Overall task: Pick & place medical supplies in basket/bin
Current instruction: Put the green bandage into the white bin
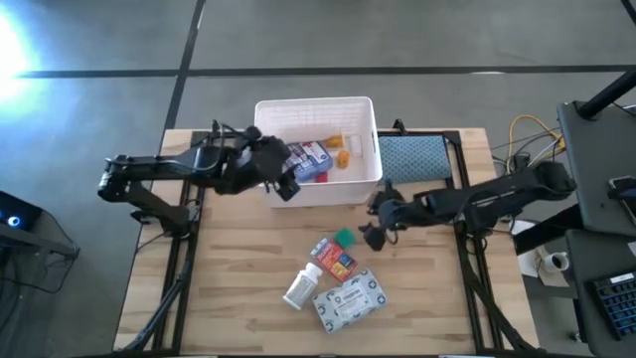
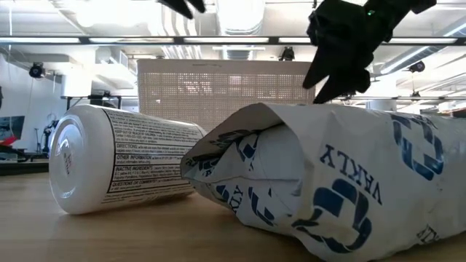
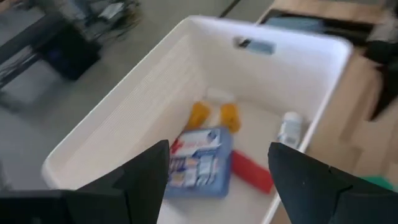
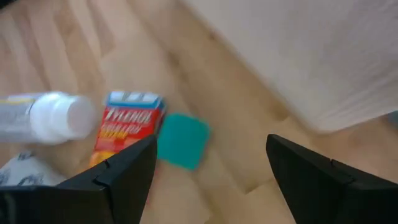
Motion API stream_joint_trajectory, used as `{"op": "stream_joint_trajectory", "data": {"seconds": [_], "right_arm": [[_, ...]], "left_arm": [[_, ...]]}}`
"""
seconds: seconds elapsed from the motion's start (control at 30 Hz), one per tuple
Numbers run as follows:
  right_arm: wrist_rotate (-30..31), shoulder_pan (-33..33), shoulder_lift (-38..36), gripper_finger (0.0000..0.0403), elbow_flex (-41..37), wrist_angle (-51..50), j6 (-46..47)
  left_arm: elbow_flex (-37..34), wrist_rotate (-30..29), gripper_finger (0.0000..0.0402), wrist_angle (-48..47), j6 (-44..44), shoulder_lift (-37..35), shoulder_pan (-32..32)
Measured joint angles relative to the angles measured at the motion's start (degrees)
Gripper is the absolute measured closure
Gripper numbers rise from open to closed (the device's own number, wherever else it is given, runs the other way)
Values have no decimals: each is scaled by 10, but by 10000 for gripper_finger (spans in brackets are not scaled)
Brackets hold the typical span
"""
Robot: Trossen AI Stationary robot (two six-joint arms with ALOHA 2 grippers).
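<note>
While poised above the near left part of the white basket (image 1: 364, 111), left gripper (image 1: 285, 177): fingers spread wide, nothing between them. Seen in the left wrist view past both dark fingers (image 3: 146, 171): basket interior (image 3: 155, 99) holding a blue-white box (image 3: 198, 163), a red item (image 3: 252, 171) just beside that box, two orange bits (image 3: 199, 115) toward the far wall, and a small white bottle (image 3: 289, 129) against the side wall. Same contents in the high view: blue-white box (image 1: 309, 159) and orange bits (image 1: 337, 140) inside the latticed walls.

Right gripper (image 1: 376, 221): positioned over the bare wooden table (image 1: 229, 288), just off the basket's near right corner, fingers parted, empty. Visible in the right wrist view between the fingers (image 4: 127, 165): a green square piece (image 4: 182, 140) lying flat, touching or just beside a red-orange box (image 4: 126, 127), with a white pill bottle (image 4: 46, 118) on its side beyond that box.

Outside the basket, on the table in the high view: green piece (image 1: 345, 237), red-orange box (image 1: 334, 259), white pill bottle (image 1: 302, 283) lying down, and a grey-white flat packet (image 1: 350, 299) nearest the table's front edge. Low view: bottle (image 2: 124, 160) and packet (image 2: 342, 182) side by side, basket wall (image 2: 218, 91) behind. Blue-teal textured pad (image 1: 415, 157) just right of the basket.
</note>
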Motion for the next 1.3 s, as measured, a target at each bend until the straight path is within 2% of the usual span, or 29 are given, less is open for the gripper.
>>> {"op": "stream_joint_trajectory", "data": {"seconds": [0.13,0.43,0.6,0.9,1.1,1.3], "right_arm": [[-1,27,49,111,16,2,53],[1,44,198,109,88,3,148],[2,29,273,108,145,1,188],[-2,14,370,112,250,-121,193],[2,9,391,146,286,-170,193],[32,-15,365,211,294,-170,194]], "left_arm": [[-26,-33,150,-47,-60,-14,-26],[-166,-29,150,-45,-66,-67,-51],[-229,-13,150,-44,-108,-125,-62],[-313,-14,150,-30,-164,-250,-80],[-349,-14,150,-4,-166,-303,-80],[-354,-17,150,9,-166,-308,-80]]}}
